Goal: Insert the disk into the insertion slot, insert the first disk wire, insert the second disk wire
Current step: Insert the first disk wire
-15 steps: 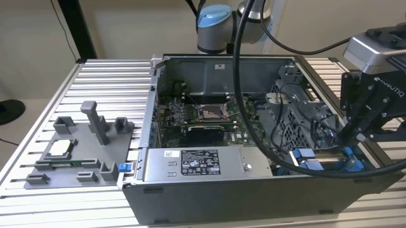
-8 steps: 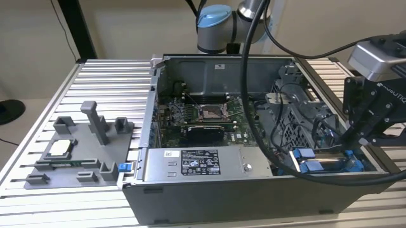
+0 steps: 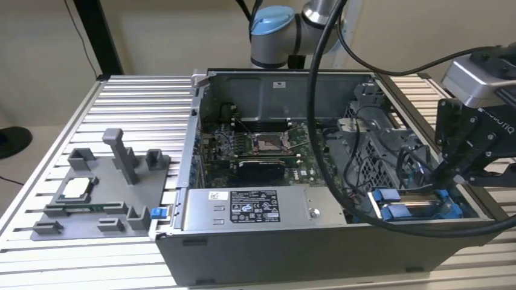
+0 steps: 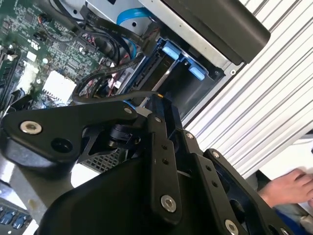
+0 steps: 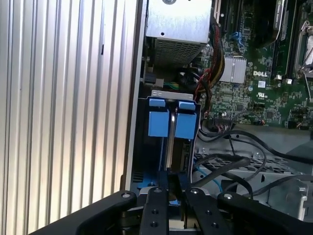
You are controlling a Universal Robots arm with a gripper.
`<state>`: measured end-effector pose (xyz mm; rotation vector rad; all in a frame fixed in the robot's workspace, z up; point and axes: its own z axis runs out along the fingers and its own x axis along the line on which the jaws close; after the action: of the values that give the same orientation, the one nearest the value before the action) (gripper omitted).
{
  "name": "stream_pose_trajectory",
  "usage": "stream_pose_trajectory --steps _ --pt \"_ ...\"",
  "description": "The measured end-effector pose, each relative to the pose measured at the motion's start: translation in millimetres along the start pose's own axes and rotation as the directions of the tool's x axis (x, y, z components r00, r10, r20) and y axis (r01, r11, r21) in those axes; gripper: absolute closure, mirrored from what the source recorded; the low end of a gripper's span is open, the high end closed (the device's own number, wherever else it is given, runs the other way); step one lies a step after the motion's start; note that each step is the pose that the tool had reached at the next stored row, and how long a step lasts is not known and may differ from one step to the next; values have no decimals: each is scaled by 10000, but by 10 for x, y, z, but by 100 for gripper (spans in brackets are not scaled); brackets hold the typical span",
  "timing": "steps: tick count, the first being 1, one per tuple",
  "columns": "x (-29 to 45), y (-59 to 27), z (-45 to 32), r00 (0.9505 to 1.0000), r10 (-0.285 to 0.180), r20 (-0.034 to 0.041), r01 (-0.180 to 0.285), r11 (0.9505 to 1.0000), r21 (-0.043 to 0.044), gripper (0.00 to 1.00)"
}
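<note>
Here, your black gripper (image 3: 441, 180) reaches down into the rectangular grey sheet-metal insertion slot (image 3: 419, 203) at a corner of the open grey computer case (image 3: 322, 257), on the exterior view's right. In the first wrist view the gripper hangs just over one end of the slot, in line with a thin metal strip (image 5: 170, 142) that runs between two bright blue plastic blocks (image 5: 159, 122) standing side by side in the slot. The gripper is clenched, but you cannot tell whether it grasps anything. Nor can you tell whether those blue blocks belong to the disk. Black cables (image 5: 234, 164) loop just beside the slot. The silver power-supply box with a white label (image 3: 254, 208) lies along the case's near edge, and the green motherboard (image 3: 258, 145) lies beyond it. The case stands on a ribbed aluminium table (image 3: 137, 96), with a grey plastic fixture (image 3: 96, 193) right beside the case toward the exterior view's left. In the second wrist view a person's hand (image 4: 288, 188) shows past the table's edge.
</note>
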<state>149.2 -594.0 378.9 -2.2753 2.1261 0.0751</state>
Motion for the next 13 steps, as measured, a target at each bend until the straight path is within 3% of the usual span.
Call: stream_pose_trajectory --steps 2,8,13 --pt "1 -18 0 10000 5 5 -5 10000 -87 100" --pt "2 -26 2 10000 3 10 -3 10000 -89 100" --pt "5 -51 18 10000 58 69 -57 9999 -114 100"
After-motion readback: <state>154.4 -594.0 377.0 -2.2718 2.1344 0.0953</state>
